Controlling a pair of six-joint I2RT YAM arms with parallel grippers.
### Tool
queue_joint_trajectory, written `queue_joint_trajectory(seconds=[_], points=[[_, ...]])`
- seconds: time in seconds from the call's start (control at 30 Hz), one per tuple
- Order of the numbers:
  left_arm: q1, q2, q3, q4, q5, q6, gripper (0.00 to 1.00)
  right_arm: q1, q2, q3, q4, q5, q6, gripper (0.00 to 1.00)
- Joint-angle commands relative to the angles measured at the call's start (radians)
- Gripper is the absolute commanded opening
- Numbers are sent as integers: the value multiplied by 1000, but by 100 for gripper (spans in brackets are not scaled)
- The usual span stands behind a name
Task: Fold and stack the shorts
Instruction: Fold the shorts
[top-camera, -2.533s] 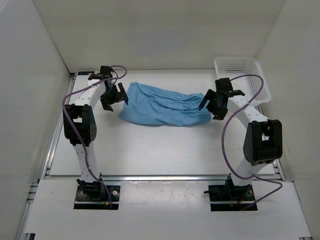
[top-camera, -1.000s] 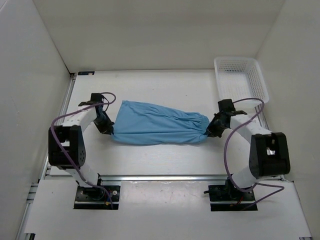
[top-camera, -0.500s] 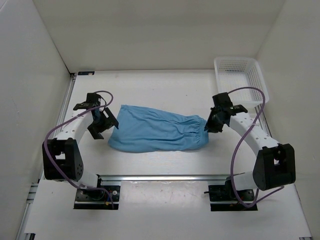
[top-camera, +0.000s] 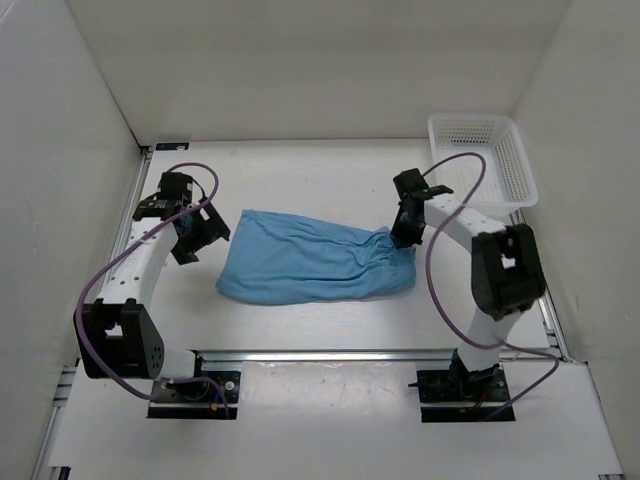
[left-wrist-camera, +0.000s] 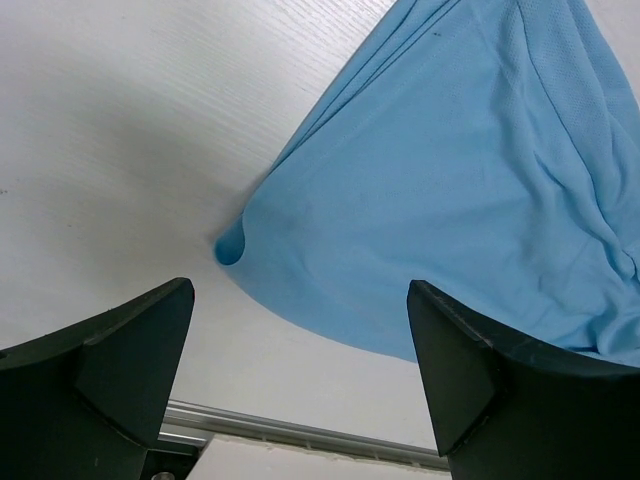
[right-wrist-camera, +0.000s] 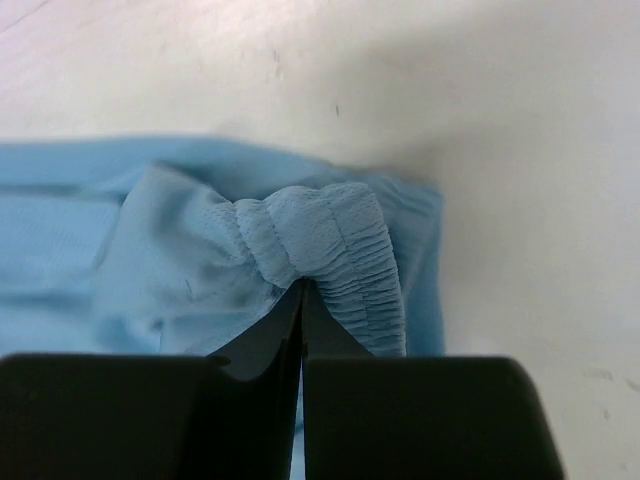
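Observation:
The light blue shorts (top-camera: 310, 262) lie flat across the middle of the table, legs to the left and gathered waistband to the right. My right gripper (top-camera: 400, 233) is shut on the bunched elastic waistband (right-wrist-camera: 330, 235), which rises to the closed fingertips (right-wrist-camera: 302, 300). My left gripper (top-camera: 197, 235) hangs open just left of the shorts' leg end, holding nothing. In the left wrist view the leg hem (left-wrist-camera: 450, 180) lies on the table beyond the spread fingers (left-wrist-camera: 130, 340), apart from them.
A white mesh basket (top-camera: 480, 155) stands at the back right corner of the table. White walls close in the left, back and right sides. A metal rail (top-camera: 330, 353) runs along the near edge by the arm bases.
My left gripper has opened, let go of the leg end and drawn back to the left. My right gripper has come down and closed on the waistband.

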Motion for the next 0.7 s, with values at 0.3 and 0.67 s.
queue_joint_trajectory(seconds=[0.3, 0.67], points=[[-3, -86, -4, -20, -14, 66, 100, -3, -75, 96, -32, 123, 4, 41], [9, 126, 18, 104, -1, 57, 97, -165, -304, -262, 32, -255, -51, 88]])
